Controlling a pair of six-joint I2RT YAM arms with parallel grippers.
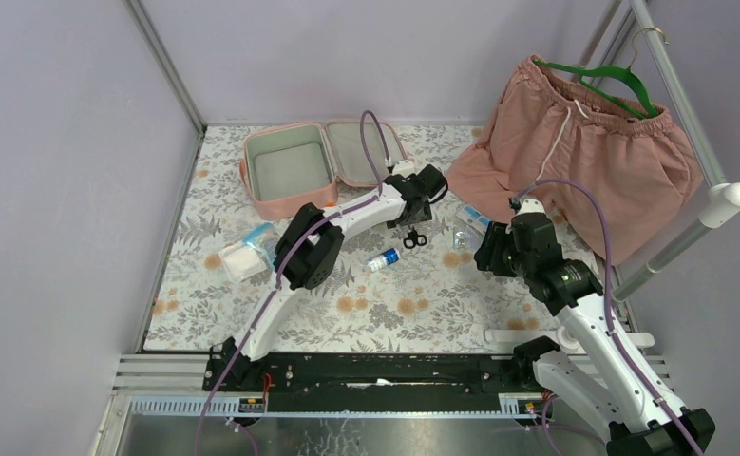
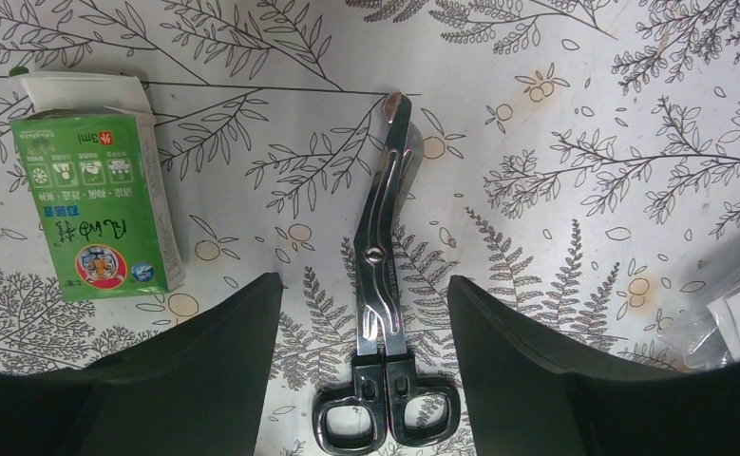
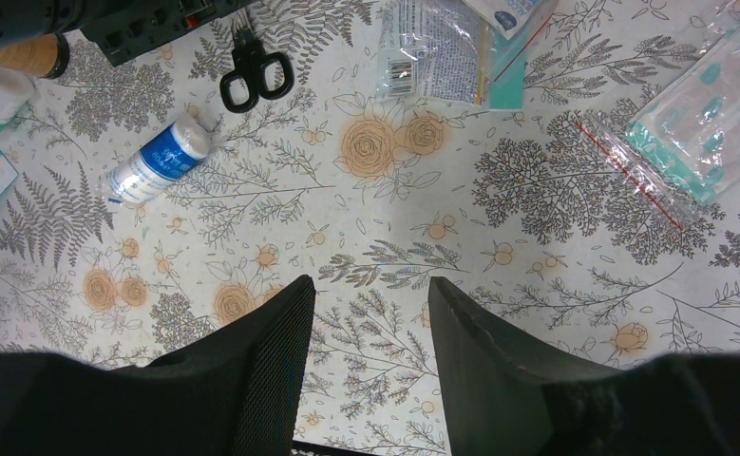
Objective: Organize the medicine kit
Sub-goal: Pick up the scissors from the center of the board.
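The pink rectangular soft zip medicine kit (image 1: 290, 169) lies open, grey lining up, in the upper middle of the overhead view, well apart from most of the loose supplies. The left gripper (image 2: 361, 290) hangs with its fingers spread, one on each side of the steel bandage scissors with black loop handles (image 2: 383, 256). It straddles them just below the pivot and appears to touch neither shank. The scissors lie flat on the fern-printed tablecloth (image 2: 584, 95) and are thin and slick. Jaws closing too high would likely meet above the metal, and too low they could pinch the cloth. A grip this near the handles leaves the long angled blades overhanging, so they may swivel or slip during a carry to the case. The green cardboard box (image 2: 95, 204), at the left of the wrist view, looks safely clear. The right gripper (image 3: 370, 285), also parted and empty, hovers over bare cloth. The small white cylinder with a blue label (image 3: 152, 163) sits upper left, near the scissors. Reaching for it now risks the arms colliding.
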